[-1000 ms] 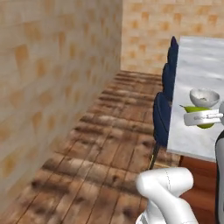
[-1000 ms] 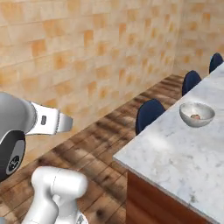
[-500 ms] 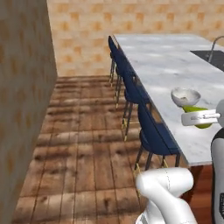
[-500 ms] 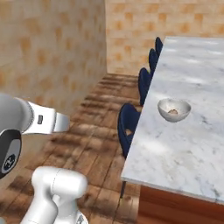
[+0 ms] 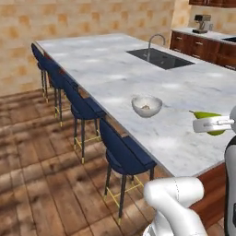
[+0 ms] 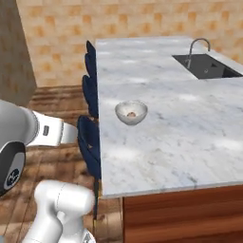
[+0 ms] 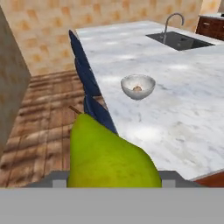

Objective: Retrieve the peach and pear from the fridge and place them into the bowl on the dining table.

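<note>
My gripper (image 5: pixel 205 124) is shut on the yellow-green pear (image 5: pixel 208 115) and holds it in the air by the near left corner of the dining table (image 5: pixel 115 69). In the hand view the pear (image 7: pixel 109 157) fills the lower middle and hides the fingertips. The whitish-grey bowl (image 5: pixel 146 106) stands on the marble near the stool side, ahead and left of the gripper. A small orange-brown round thing in the bowl (image 7: pixel 138 86) looks like the peach (image 7: pixel 137 89). In the right base view the bowl (image 6: pixel 131 112) sits near the table's (image 6: pixel 190 133) left edge. The fridge is out of view.
Blue stools (image 5: pixel 120 152) line the table's left side over a wooden floor (image 5: pixel 32 152). A sink with a curved faucet (image 5: pixel 159 57) is set in the far part of the top. A coffee machine (image 5: pixel 202 23) stands on the dark counter behind. A brick wall (image 6: pixel 57 42) closes the back.
The whole picture has swung round as the base turned: the wall slid away and the table with the bowl now lies ahead. The pear stays in the gripper.
</note>
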Motion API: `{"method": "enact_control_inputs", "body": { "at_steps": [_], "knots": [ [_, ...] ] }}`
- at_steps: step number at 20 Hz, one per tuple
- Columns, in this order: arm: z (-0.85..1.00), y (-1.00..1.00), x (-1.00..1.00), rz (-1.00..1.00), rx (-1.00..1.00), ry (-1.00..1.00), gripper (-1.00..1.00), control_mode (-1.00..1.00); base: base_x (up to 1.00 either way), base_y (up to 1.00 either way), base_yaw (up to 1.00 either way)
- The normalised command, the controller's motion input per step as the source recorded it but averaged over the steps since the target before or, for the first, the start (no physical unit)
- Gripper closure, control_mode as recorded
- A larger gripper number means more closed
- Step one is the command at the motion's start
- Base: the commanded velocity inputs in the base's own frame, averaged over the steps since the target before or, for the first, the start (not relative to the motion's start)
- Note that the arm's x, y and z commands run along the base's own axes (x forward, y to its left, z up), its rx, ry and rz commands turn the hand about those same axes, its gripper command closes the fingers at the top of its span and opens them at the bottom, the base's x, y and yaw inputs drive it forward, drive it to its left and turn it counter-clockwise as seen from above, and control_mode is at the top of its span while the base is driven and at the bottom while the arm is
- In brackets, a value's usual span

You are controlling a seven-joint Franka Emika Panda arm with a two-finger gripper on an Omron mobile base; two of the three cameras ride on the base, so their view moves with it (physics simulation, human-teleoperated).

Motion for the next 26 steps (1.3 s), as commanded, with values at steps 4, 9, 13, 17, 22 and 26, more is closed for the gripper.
{"method": "enact_control_inputs", "body": {
  "at_steps": [4, 9, 13, 17, 22, 26],
  "knots": [
    [0.00, 0.00, 0.00, 0.00, 0.00, 0.00, 1.00, 1.00, 0.54, 0.54, -0.66],
    [0.00, 0.00, 0.00, 0.00, 0.00, 0.00, 1.00, 1.00, 0.55, 0.74, -0.66],
    [0.00, 0.00, 0.00, 0.00, 0.00, 0.00, 1.00, 1.00, 0.58, 0.86, -0.67],
    [0.00, 0.00, 0.00, 0.00, 0.00, 0.00, 1.00, 1.00, 0.68, 0.96, -0.63],
    [0.00, 0.00, 0.00, 0.00, 0.00, 0.00, 1.00, 1.00, 0.57, 1.00, -0.53],
    [0.00, 0.00, 0.00, 0.00, 0.00, 0.00, 1.00, 1.00, 0.34, 1.00, -0.43]
  ]
}}
